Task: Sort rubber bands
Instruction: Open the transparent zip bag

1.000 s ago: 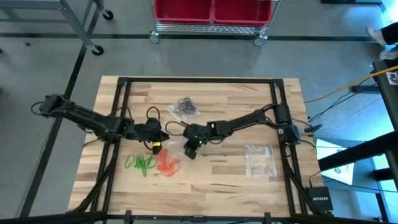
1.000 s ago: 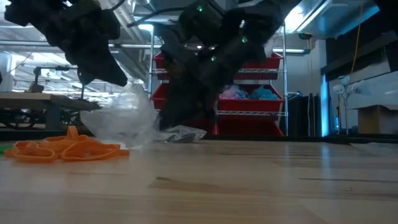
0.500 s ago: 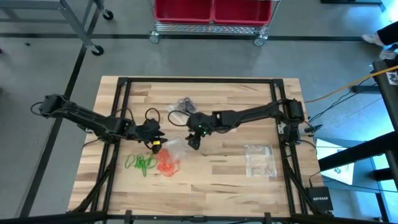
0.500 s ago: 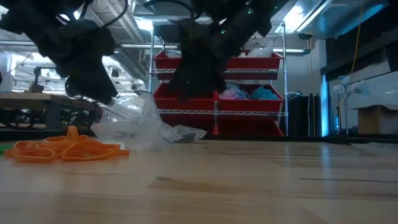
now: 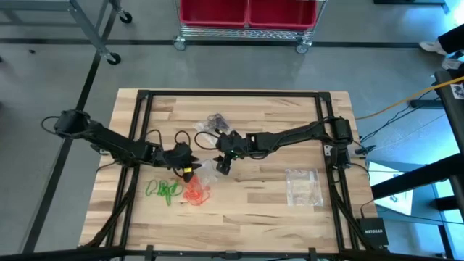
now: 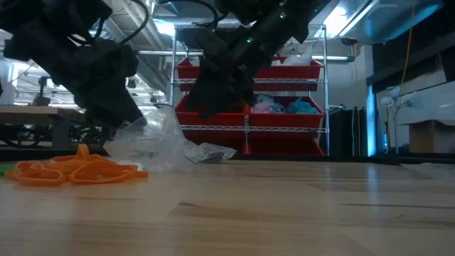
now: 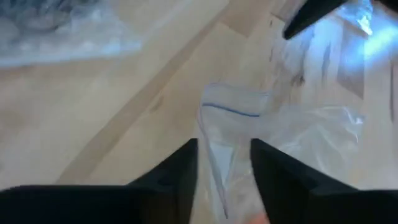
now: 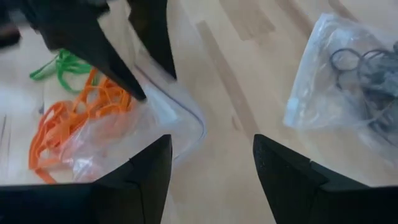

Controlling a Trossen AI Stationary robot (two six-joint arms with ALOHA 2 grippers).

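Note:
A clear zip bag [image 5: 206, 169] lies crumpled on the table between my two grippers. My left gripper [image 7: 224, 146] is open and low over the table. Its fingers stand on either side of the bag's blue-lined zip edge [image 7: 231, 107]. My right gripper [image 8: 211, 146] is open and hangs above the bag's other end, with nothing between its fingers. A heap of orange rubber bands [image 5: 194, 191] lies just nearer than the bag, and the green ones [image 5: 165, 190] lie to its left. In the right wrist view some orange bands [image 8: 68, 121] show through the plastic. My left gripper has the bag's zip edge [image 8: 149, 93] between its parted fingers. It comes at the edge slanting down from the table's left. I cannot tell whether either finger touches the plastic. The bag rests on the table.
A second clear bag [image 5: 216, 123] with black rubber bands [image 8: 360, 65] lies toward the far edge. A third clear bag [image 5: 303, 186] lies at the right. Black cables loop beside the left arm [image 5: 177, 134]. Bare wood lies along the near edge.
My right gripper has risen and drawn back toward the far edge, leaving the bag behind. My left gripper has sunk toward the table at the bag's zip edge. The bag, already on the table a second ago, still rests on the wood.

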